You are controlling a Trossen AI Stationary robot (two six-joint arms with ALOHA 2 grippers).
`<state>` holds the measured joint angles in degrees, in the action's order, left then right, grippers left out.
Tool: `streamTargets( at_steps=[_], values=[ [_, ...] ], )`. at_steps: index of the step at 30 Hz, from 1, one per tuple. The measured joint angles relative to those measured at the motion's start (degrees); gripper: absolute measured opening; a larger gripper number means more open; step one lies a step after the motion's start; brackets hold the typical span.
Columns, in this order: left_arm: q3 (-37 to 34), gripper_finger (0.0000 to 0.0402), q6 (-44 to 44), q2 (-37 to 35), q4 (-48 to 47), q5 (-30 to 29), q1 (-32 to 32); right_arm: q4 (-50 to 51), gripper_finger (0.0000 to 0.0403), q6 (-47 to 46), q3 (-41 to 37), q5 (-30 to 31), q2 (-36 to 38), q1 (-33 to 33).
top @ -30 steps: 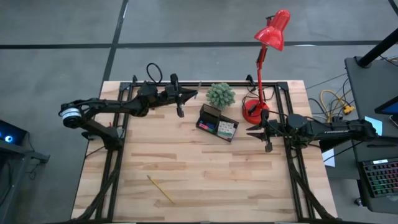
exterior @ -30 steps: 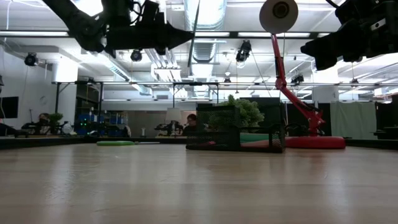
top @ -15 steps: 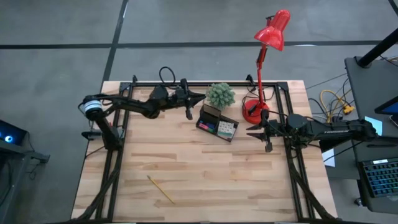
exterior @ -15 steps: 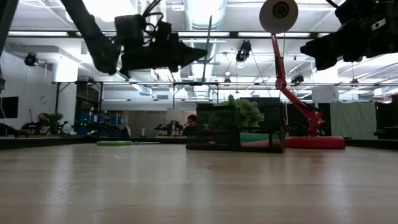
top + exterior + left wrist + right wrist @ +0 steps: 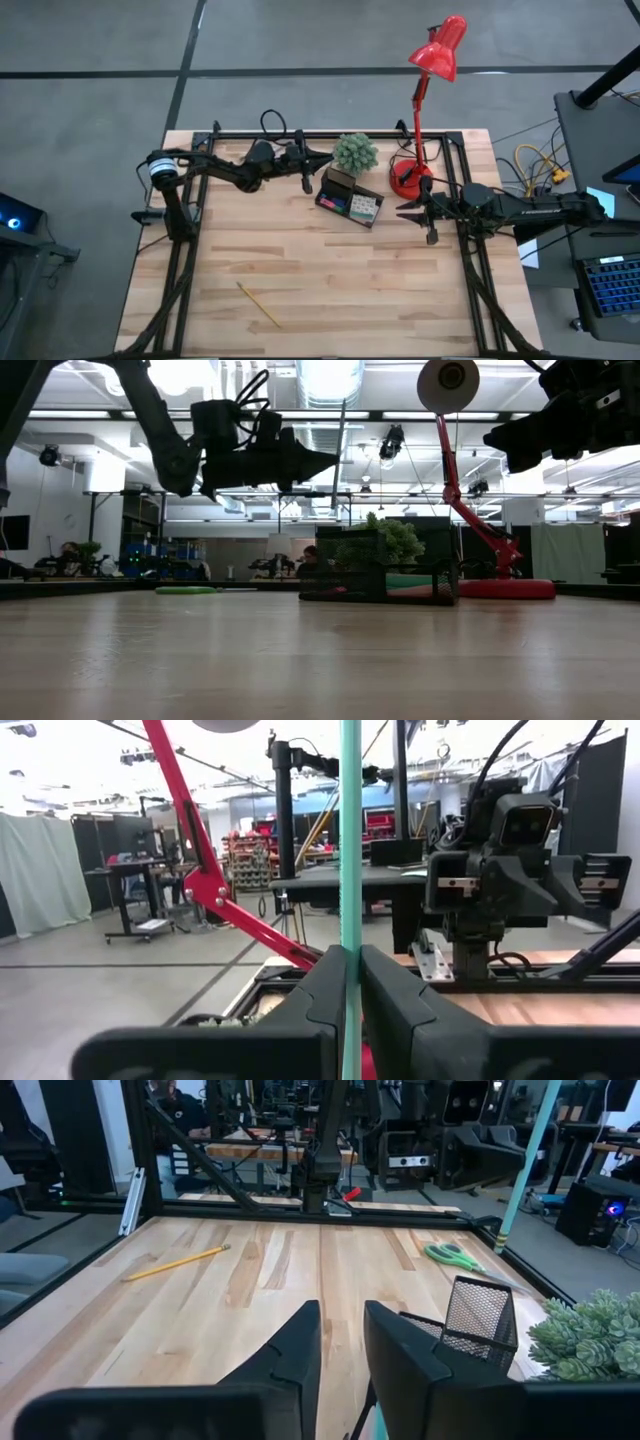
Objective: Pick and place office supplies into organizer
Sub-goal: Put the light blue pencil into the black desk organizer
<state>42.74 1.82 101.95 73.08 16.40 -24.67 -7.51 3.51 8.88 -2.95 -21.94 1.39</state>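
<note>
My left gripper [image 5: 325, 157] hovers at the far side of the table, just left of the spiky plant [image 5: 355, 152], shut on a teal pen [image 5: 350, 840] that stands upright. The pen also shows as a thin upright line in the low view [image 5: 340, 430]. The black organizer [image 5: 350, 198] sits in front of the plant with small coloured pieces inside. A yellow pencil [image 5: 258, 303] lies flat near the front left. Green-handled scissors [image 5: 455, 1257] lie flat on the far part of the table. My right gripper [image 5: 405, 212] waits right of the organizer, its fingers a little apart and holding nothing. My left gripper pinches the teal pen's shaft [image 5: 350, 935] between its two fingers [image 5: 325, 985]. The fingers point roughly level toward the table's right and lie across the pen. The pen stands upright, lifted clear of the table, sticking out above and below the fingers.
A red desk lamp stands with its round base [image 5: 407, 180] right of the plant, its arm rising over the far right. Black frame rails [image 5: 330, 135] run along the table's edges. The near half of the wooden top [image 5: 340, 290] holds only the pencil.
My left gripper has moved down and toward the table's right, closer to the plant and organizer, carrying the teal pen, which stays upright in the hold.
</note>
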Motion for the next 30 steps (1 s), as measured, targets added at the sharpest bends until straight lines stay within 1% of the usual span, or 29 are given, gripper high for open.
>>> streamTargets(
  at_steps=[12,25,30],
  values=[
    [-0.92,0.0008,-0.04,1.02,-0.31,-0.02,0.0,0.0,0.0086,-0.04,0.0,-0.01,-0.01,0.0],
    [-0.76,0.0008,0.0,3.72,-0.02,-0.12,0.0,0.0,0.0069,-0.04,0.0,0.0,0.0,0.0],
    [-0.79,0.0008,0.02,3.71,-0.02,-0.11,0.0,0.0,0.0072,-0.04,0.0,-0.01,-0.01,0.0]
  ],
)
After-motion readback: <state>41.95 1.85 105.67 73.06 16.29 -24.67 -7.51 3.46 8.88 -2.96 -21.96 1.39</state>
